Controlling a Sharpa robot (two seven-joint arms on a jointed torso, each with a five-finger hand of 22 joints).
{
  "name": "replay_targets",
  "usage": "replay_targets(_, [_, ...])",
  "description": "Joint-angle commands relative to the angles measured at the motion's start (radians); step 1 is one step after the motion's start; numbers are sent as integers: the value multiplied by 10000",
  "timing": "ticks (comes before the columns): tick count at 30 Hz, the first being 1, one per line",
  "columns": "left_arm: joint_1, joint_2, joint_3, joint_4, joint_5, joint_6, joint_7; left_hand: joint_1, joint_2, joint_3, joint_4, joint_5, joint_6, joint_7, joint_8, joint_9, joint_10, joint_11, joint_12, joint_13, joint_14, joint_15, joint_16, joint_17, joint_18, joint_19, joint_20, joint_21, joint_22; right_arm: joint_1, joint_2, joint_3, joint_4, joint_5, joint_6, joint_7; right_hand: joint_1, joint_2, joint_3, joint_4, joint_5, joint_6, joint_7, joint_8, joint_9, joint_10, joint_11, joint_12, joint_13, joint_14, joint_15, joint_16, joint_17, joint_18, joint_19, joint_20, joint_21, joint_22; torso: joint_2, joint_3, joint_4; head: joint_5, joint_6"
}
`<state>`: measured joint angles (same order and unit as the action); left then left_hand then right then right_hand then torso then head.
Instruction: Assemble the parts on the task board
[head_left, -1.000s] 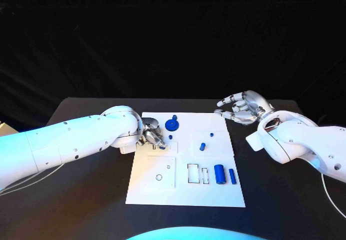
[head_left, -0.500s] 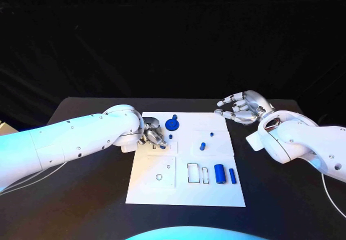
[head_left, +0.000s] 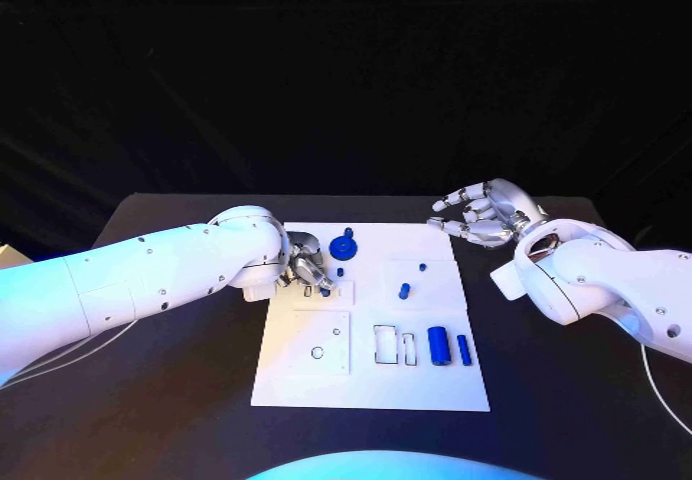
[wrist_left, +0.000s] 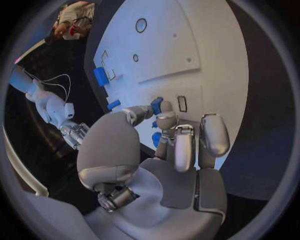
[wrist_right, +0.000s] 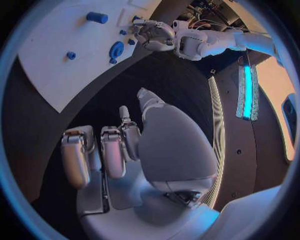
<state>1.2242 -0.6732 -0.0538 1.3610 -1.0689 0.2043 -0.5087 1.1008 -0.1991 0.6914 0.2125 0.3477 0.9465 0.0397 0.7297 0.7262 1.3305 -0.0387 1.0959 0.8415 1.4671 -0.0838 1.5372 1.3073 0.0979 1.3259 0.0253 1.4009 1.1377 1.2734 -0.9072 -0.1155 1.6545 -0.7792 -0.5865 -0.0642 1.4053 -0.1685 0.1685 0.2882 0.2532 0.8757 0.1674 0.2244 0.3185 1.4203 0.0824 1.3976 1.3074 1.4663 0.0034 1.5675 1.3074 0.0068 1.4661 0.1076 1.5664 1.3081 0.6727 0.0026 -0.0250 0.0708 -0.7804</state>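
a: while the left hand (head_left: 304, 268) sits at the upper left of the task board (head_left: 372, 385), can you read any writing or brand on the board or the parts?

b: none that i can make out. the board is plain white with outlined recesses and a small ring mark; the lettering, if any, is too small to tell.

a: what does the left hand hold?

b: in the left wrist view the left hand (wrist_left: 164, 150) has its fingers curled down onto the board, and a small blue part (wrist_left: 156, 105) sits between the thumb tip and a fingertip. it looks pinched there. the head view shows that part just under the fingertips.

a: and the right hand?

b: the right hand (head_left: 488, 214) hangs over the black table (head_left: 562, 390) just off the board's upper right corner, fingers loosely curled and apart, nothing in them. the right wrist view confirms it: the right hand (wrist_right: 134, 145) has bare fingers above dark table.

a: where are the other parts?

b: in the head view, a round blue knob (head_left: 343, 246) lies near the top middle of the board, just beside the left hand. a small blue peg (head_left: 405, 292) is at the centre, and a tiny blue stud (head_left: 423, 267) above it. two blue cylinders, a thick one (head_left: 438, 347) and a thin one (head_left: 464, 349), lie side by side at the lower right, apart from each other.

a: anything the wrist views add?

b: the right wrist view shows the left hand from across the board, at the upper middle of its circle, with the knob just beside it.
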Motion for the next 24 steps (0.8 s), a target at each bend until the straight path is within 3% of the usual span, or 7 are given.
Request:
replay_targets(1, [-68,69,-57,26,31,461,-15,-57,59,1913,-1879,42,28,-75,-17,-2,47,-7,36,18,865,-59,66,1980,-114,56,-11,31,8,-12,2,0,25,-35,151,68,-114,-3,-17,17,-36,53,-35,45,-17,2,-21,1,1092,989,34,-51,2402,-68,1047,31,44,2627,-6,3,7,-9,-8])
replay_targets(10, [-69,37,-61,75,27,522,4,-559,-115,1424,-1739,-65,26,-152,4,76,98,-52,47,62,869,-90,74,2000,-119,59,-38,21,29,-21,-5,-1,23,-35,159,83,-138,5,-21,1,-62,46,-37,49,-24,-11,-23,-12,1078,986,32,-57,2386,-68,1047,30,44,2627,-11,-9,5,-19,-9])
replay_targets(19, [-71,-11,-59,100,26,413,24,-1685,-247,-441,-629,-285,263,-182,-91,53,49,-68,52,117,869,-111,74,2006,-127,72,-73,-14,35,-24,-6,-2,17,-24,150,113,-153,1,-30,4,-72,42,-36,49,-27,-17,-23,-19,1072,981,32,-64,2367,-68,1047,30,44,2627,-9,-9,7,-28,1])
replay_targets(24, [-71,-32,-56,105,21,309,29,-1637,-157,-1391,-213,-296,296,-195,-171,41,37,-77,72,174,871,-124,77,2014,-125,85,-84,-29,43,-26,-11,-2,17,-21,141,123,-179,-8,-45,11,-96,38,-35,49,-29,-27,-21,-29,1062,978,32,-69,2354,-68,1047,29,44,2627,-6,-7,3,-22,10])
